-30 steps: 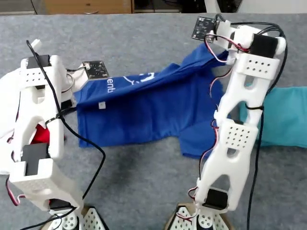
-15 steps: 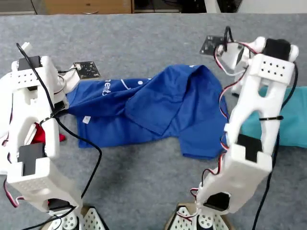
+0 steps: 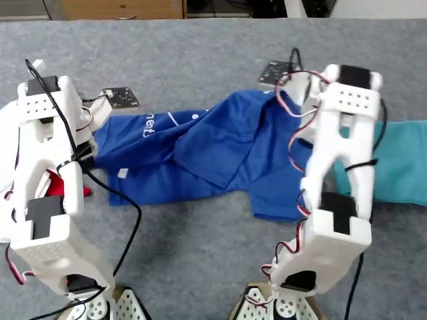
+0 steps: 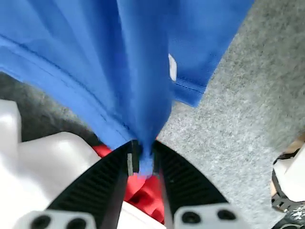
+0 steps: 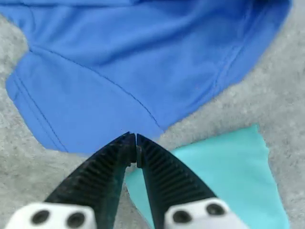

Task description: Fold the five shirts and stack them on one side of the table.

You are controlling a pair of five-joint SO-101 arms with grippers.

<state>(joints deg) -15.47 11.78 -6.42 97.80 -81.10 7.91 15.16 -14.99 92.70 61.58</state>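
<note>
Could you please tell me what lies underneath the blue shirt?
The blue shirt lies on the grey table cover. Below its pinched end at the left gripper, a red item shows. Whether anything lies beneath the shirt's spread middle cannot be seen; the fabric covers it.

Bright, even light fell from above on the grey table (image 3: 200, 47). Soft, faint shadows lay along the near hem of the blue shirt (image 3: 220, 143).
</note>
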